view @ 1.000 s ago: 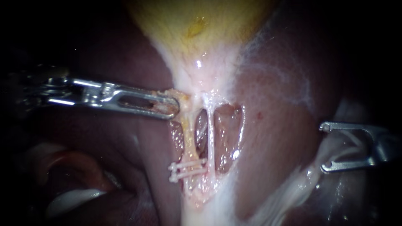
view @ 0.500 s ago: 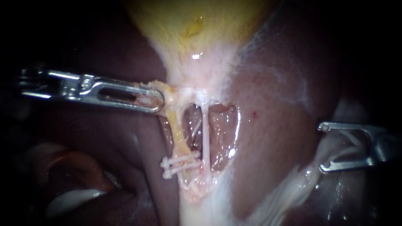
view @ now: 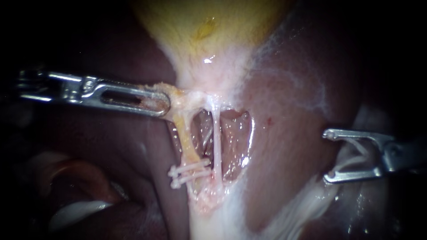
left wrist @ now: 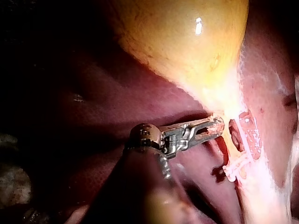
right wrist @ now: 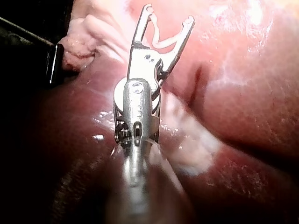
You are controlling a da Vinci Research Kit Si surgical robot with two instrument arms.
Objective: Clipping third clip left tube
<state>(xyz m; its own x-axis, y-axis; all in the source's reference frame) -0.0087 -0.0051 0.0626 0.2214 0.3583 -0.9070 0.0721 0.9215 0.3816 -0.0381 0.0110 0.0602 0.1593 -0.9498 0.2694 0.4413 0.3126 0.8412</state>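
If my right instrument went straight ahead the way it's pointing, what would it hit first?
Probably the liver surface ahead of the right instrument, which holds a clip, before the tubes; depth is unclear.

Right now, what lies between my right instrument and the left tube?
Endoscope view: from the right instrument, bare liver, then the thin right tube, then the left tube.

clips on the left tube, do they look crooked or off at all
Slightly. The two clips sit close together low on the left tube, both slanted rather than square across it. Their tips reach toward the right tube; whether they touch it cannot be told.
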